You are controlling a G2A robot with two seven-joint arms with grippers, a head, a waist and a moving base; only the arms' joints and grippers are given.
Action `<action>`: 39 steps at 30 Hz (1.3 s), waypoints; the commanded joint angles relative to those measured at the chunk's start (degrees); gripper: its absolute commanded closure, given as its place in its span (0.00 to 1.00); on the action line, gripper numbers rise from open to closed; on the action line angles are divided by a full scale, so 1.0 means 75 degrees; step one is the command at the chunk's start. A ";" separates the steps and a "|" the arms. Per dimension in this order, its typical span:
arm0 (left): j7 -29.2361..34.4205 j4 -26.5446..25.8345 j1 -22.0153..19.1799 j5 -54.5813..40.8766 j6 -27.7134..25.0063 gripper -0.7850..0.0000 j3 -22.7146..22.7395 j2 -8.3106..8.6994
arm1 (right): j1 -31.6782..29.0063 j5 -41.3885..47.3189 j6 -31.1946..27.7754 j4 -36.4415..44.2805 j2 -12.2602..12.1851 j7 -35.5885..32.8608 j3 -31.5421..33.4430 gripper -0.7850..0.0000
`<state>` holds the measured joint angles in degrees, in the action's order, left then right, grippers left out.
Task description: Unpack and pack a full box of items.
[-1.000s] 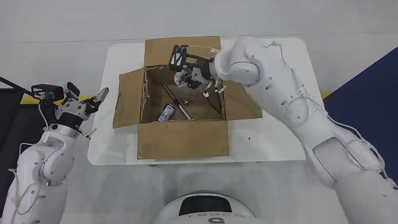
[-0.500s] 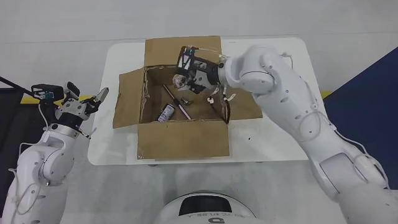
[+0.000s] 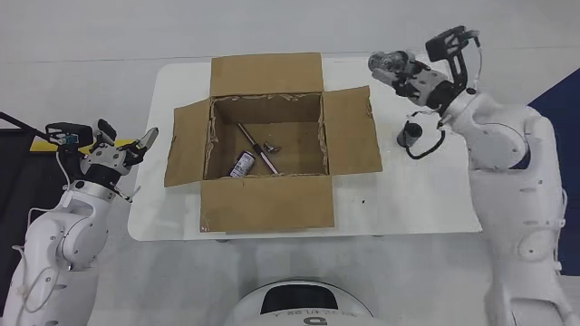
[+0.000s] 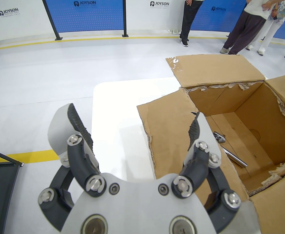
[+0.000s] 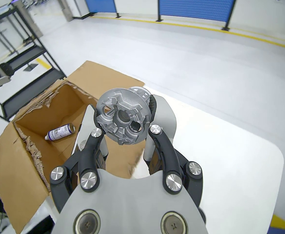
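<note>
While the left arm stays folded at the lower left of the top view, the left gripper [image 3: 129,134] [image 4: 132,115] hangs just beside the desk's [image 3: 399,199] [image 4: 113,103] left edge, level with the box's [image 3: 267,201] [image 4: 220,71] left flap. Its jaws are spread wide and hold nothing.

At the right of the frame the right arm runs up from the lower corner and bends inward. The right gripper [image 3: 399,65] [image 5: 124,113] is held in the upper right, above the desk's [image 5: 230,147] far right corner and well beyond the box's [image 5: 18,171] right flap. Its fingers are closed on a metal hub [image 3: 391,61] [image 5: 124,120], pinched by the rim with the hub's face turned toward the wrist camera.

All four flaps of the box are folded out, and their inner edges are torn. Inside lie a can [image 3: 242,164] [image 5: 59,132] on its side near the front left corner and a rod [image 3: 258,148] [image 4: 230,154] lying slantwise across the floor of the box. A small dark cylinder [image 3: 412,134] stands on the desk just right of the right flap, below the right gripper in the frame, with a loop of the arm's cable beside it.

Along the front edge a narrow strip of desk shows beyond the front flap. A broader band lies to the right of the box, reaching to the rounded corners.
</note>
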<state>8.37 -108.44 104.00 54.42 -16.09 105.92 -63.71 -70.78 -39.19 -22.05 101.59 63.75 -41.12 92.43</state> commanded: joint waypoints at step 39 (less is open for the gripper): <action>0.0000 0.0000 0.0000 0.0000 0.0000 0.00 0.0000 0.0000 | 0.1761 -0.0388 0.3148 -0.5124 -0.0382 -0.2852 -0.0197 0.34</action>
<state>8.37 -108.44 104.00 54.42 -16.09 105.92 -63.71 -57.83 -42.08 1.57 63.43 60.93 -62.21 91.09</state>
